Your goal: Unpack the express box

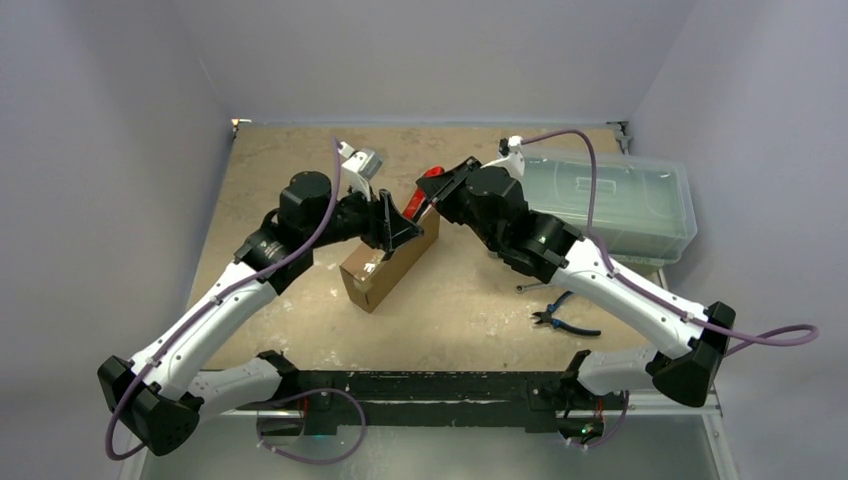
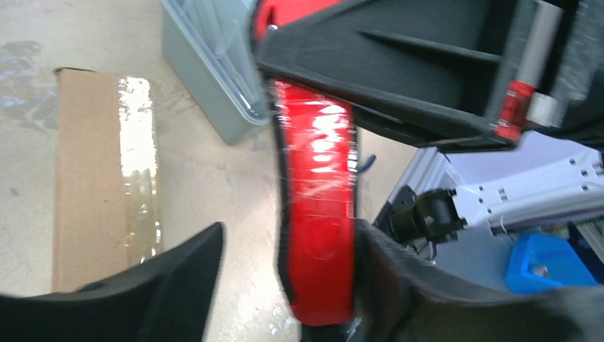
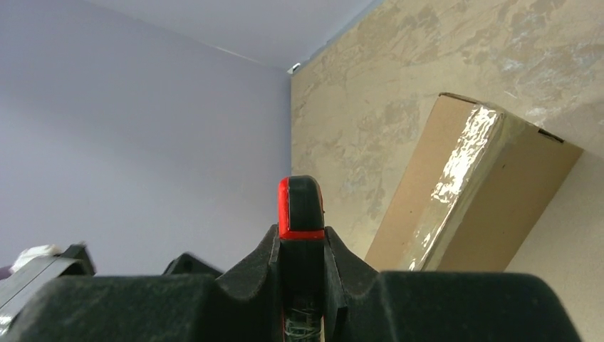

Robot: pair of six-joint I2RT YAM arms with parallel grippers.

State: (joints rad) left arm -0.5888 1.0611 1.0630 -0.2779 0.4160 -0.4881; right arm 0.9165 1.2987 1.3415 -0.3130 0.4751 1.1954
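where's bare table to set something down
Bare: table between the express box and the pliers, and the far-left corner. Crowded: mid-table, where left gripper and right gripper meet at the red tool; clear bin fills the right.

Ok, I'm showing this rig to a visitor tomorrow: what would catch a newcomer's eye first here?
The red-and-black tool stands out, pinched in the right gripper above the middle of the table, with the open fingers of the left gripper on either side of it. Beneath them sits the brown express box, its taped edge glinting. A clear lidded bin sits at the far right.
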